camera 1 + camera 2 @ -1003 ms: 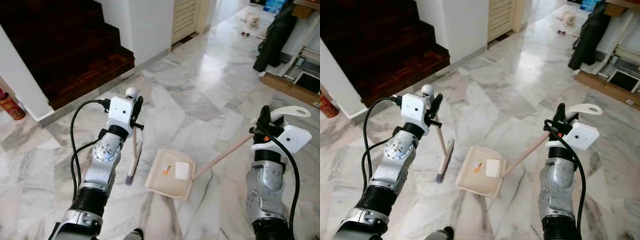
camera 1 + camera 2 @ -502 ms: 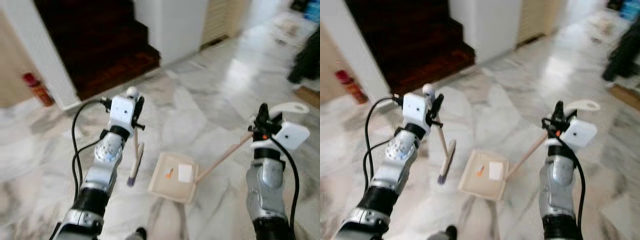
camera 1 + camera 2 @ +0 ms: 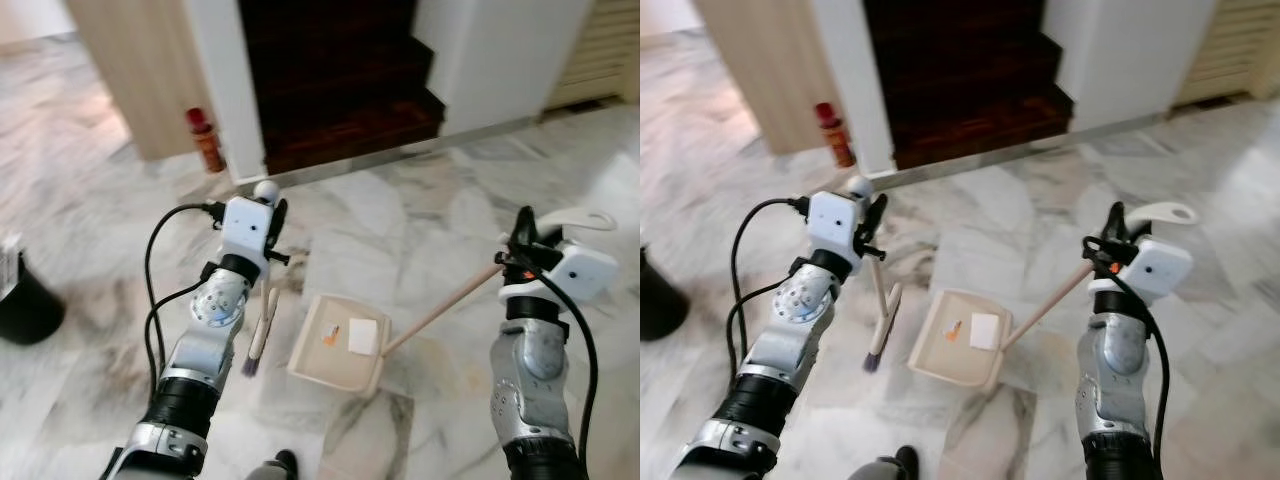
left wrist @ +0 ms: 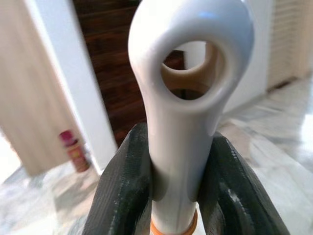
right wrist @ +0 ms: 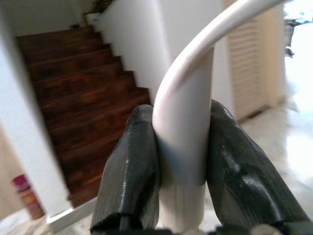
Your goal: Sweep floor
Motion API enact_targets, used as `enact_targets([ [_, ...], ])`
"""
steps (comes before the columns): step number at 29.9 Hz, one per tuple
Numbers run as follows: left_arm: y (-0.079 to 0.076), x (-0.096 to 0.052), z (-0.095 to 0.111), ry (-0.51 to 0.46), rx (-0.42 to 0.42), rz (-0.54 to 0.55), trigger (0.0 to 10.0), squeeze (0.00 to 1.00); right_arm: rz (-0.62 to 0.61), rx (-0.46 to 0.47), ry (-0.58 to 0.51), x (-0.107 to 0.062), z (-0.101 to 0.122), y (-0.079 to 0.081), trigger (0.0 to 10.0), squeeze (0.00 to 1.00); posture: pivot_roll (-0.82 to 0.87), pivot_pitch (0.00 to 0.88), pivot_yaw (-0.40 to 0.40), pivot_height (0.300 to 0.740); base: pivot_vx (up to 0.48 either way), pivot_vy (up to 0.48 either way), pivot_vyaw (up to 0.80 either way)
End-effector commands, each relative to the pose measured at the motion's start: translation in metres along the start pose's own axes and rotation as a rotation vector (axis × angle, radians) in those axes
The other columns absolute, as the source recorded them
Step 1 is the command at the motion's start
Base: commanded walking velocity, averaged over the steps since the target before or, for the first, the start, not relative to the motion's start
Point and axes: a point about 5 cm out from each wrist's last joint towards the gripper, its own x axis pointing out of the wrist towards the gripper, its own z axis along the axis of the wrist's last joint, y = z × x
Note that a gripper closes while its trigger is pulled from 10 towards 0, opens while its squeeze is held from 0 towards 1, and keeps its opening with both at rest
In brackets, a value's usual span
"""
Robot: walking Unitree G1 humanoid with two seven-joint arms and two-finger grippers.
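My left gripper (image 3: 272, 222) is shut on the white top of a small broom's handle (image 4: 188, 98). The broom (image 3: 262, 325) hangs down with its dark bristles near the marble floor. On the right, my right gripper (image 3: 522, 238) is shut on the white curved grip (image 5: 188, 112) of a long-handled dustpan. The cream dustpan (image 3: 340, 343) rests tilted on the floor between my arms, just right of the broom. Inside it lie a white paper scrap (image 3: 362, 336) and a small orange bit (image 3: 331, 338).
Dark wooden stairs (image 3: 335, 75) rise ahead between white walls. A red canister (image 3: 208, 140) stands at the foot of the left wall, beside a beige panel (image 3: 140, 60). A black bin (image 3: 25, 305) sits at the far left. Marble floor (image 3: 420, 200) spreads all around.
The camera has swung left: the stairs now sit centre, and the black bin has come into view. Both arms hold broom and dustpan as before.
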Motion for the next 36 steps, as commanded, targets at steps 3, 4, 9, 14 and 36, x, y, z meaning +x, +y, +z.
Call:
enact_targets([
  [3, 0.0061, 0.001, 0.0085, -0.026, 0.036, 0.006, 10.0, 0.0, 0.022, 0.036, -0.052, 0.0046, 0.0108, 0.0091, 10.0, 0.0, 0.08, 0.126, -0.025, 0.74, 0.0, 0.0, 0.79],
  [4, 0.0061, 0.001, 0.0085, -0.026, 0.036, 0.006, 10.0, 0.0, 0.022, 0.036, -0.052, 0.0046, 0.0108, 0.0091, 10.0, 0.0, 0.08, 0.126, -0.025, 0.74, 0.0, 0.0, 0.79],
  [9, 0.0048, 0.0001, 0.0082, -0.024, 0.022, 0.011, 10.0, 0.0, 0.024, 0.07, -0.049, 0.0046, 0.0108, 0.0121, 10.0, 0.0, 0.08, 0.125, -0.026, 0.74, 0.0, 0.0, 0.0],
  [14, 0.0051, -0.0001, 0.0075, -0.018, 0.013, 0.014, 10.0, 0.0, 0.021, 0.075, -0.046, 0.005, 0.0106, 0.0114, 10.0, 0.0, 0.09, 0.118, -0.028, 0.74, 0.0, 0.0, 0.0],
  [36, 0.0043, -0.0004, 0.0095, -0.022, 0.008, 0.008, 10.0, 0.0, 0.026, 0.085, -0.035, 0.0074, 0.0098, 0.0089, 10.0, 0.0, 0.09, 0.098, -0.029, 0.74, 0.0, 0.453, 0.0],
])
